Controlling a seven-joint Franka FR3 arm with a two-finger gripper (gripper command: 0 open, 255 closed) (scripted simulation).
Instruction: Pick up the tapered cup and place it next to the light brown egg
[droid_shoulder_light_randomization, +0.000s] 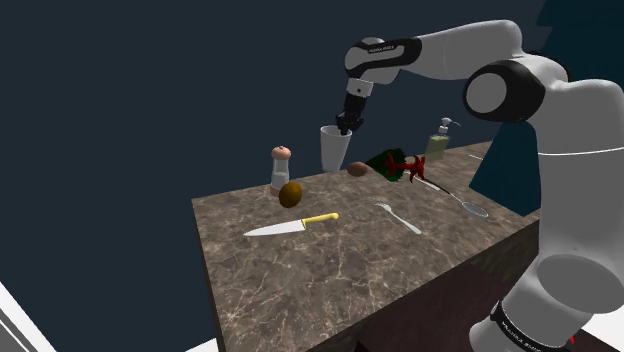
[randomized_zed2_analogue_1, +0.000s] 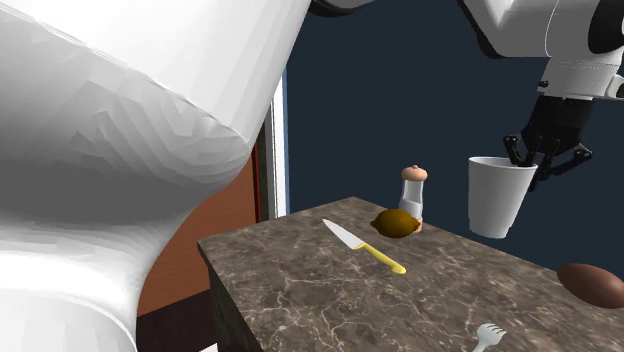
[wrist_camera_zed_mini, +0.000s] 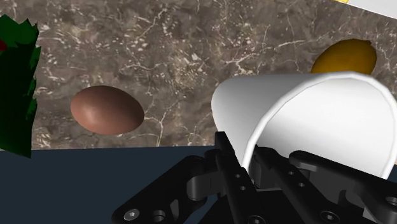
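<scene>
My gripper (droid_shoulder_light_randomization: 345, 122) is shut on the rim of the white tapered cup (droid_shoulder_light_randomization: 334, 148), one finger inside and one outside. The cup (randomized_zed2_analogue_1: 497, 195) hangs a little above the back part of the marble table (droid_shoulder_light_randomization: 330, 280), held by the gripper (randomized_zed2_analogue_1: 540, 150) from above. The brown egg (droid_shoulder_light_randomization: 357, 168) lies on the table just to the shoulder view's right of the cup. In the wrist view the cup (wrist_camera_zed_mini: 305, 114) sits clasped at the gripper (wrist_camera_zed_mini: 254, 165), with the egg (wrist_camera_zed_mini: 107, 109) on the marble beside it, apart from the cup.
A shaker (droid_shoulder_light_randomization: 281, 165) and a lemon (droid_shoulder_light_randomization: 291, 193) stand to the shoulder view's left of the cup. A yellow-handled knife (droid_shoulder_light_randomization: 292, 225) and a fork (droid_shoulder_light_randomization: 400, 218) lie mid-table. A green leafy plant with red on it, a spoon (droid_shoulder_light_randomization: 455, 198) and a soap dispenser (droid_shoulder_light_randomization: 438, 142) are beyond the egg.
</scene>
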